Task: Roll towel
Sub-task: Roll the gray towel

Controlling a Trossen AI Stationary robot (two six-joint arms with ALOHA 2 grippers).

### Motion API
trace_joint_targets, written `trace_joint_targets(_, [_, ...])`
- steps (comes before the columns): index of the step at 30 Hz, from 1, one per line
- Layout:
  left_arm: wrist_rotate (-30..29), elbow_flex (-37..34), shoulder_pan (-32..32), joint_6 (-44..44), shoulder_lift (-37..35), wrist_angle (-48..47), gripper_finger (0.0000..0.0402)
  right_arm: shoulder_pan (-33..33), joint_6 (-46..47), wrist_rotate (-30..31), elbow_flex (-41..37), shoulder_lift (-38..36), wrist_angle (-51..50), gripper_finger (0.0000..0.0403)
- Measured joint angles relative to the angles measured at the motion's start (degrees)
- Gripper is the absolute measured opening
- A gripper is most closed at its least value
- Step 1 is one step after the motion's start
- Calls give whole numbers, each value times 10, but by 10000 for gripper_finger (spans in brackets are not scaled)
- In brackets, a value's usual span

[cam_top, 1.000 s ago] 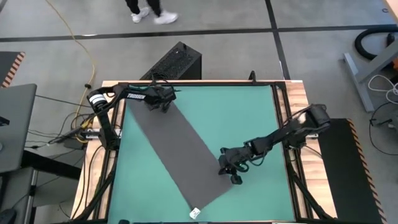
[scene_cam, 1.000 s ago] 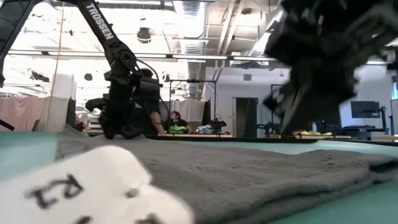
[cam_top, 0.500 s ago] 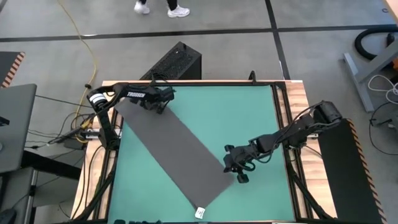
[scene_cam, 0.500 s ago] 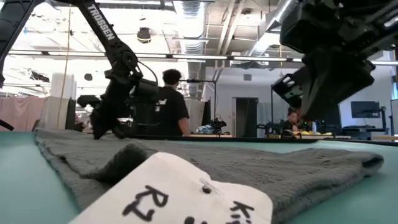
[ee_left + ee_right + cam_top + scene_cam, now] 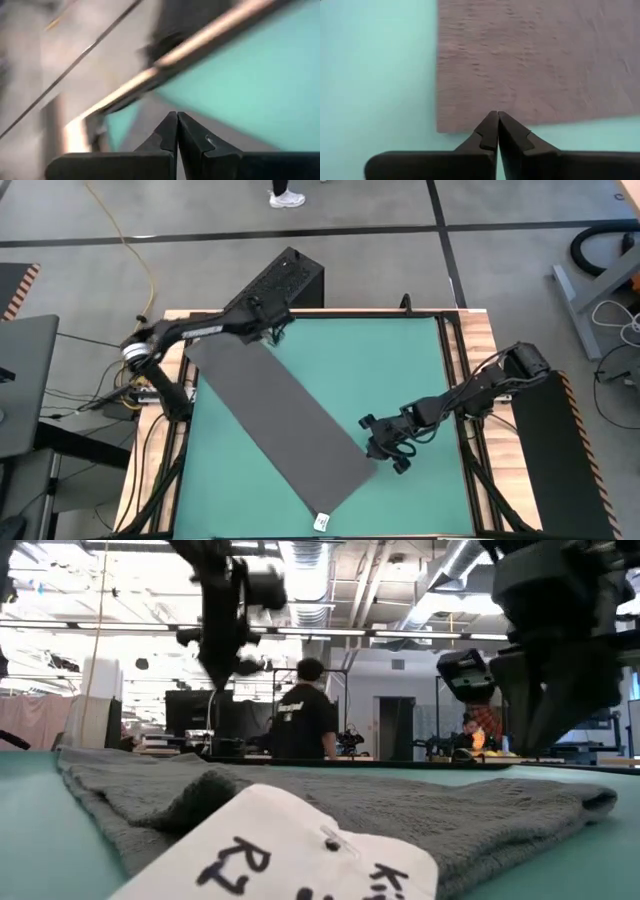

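The towel [image 5: 283, 415] lies flat and spread out diagonally on the counter's green mat [image 5: 400, 370], no roll begun. The right gripper [image 5: 388, 456] hovers closed and empty beside its near corner; the left gripper [image 5: 272, 332], closed and empty, hangs above the far end.

the left arm reaches from the table's left edge toward the far left corner, its forearm stretched out long and its dark two-finger left gripper [image 5: 268, 326] at the far end, jaws pressed together with no gap in the left wrist view. the right arm comes in from the table's right edge, elbow bent, forearm angled down toward the middle, and its dark right gripper [image 5: 385, 457] sits low with jaws meeting at the tips, holding nothing.
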Motion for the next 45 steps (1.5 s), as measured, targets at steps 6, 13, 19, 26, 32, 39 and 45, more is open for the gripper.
trace_joint_targets(6, [146, -29, -244, 6, -86, 107, 0, 57, -65, 78, 0, 0, 3, 100])
trace_joint_targets(13, [76, -46, -525, -11, -8, 310, 0, 137, -170, 215, 0, 0, 2, 172])
trace_joint_targets(19, [33, -1, -622, 115, 121, 435, 23, 165, -182, 255, 0, 0, -9, 199])
trace_joint_targets(26, [122, 125, -627, 125, 252, 342, 110, 169, -187, 285, 0, 0, -63, 199])
trace_joint_targets(32, [153, 264, -634, 154, 307, 200, 170, 168, -202, 287, 0, 27, -59, 199])
trace_joint_targets(39, [170, 288, -643, 127, 311, 118, 178, 163, -204, 295, 2, 81, -22, 198])
trace_joint_targets(45, [229, 278, -647, 121, 327, 115, 178, 172, -202, 308, 2, 91, 0, 198])
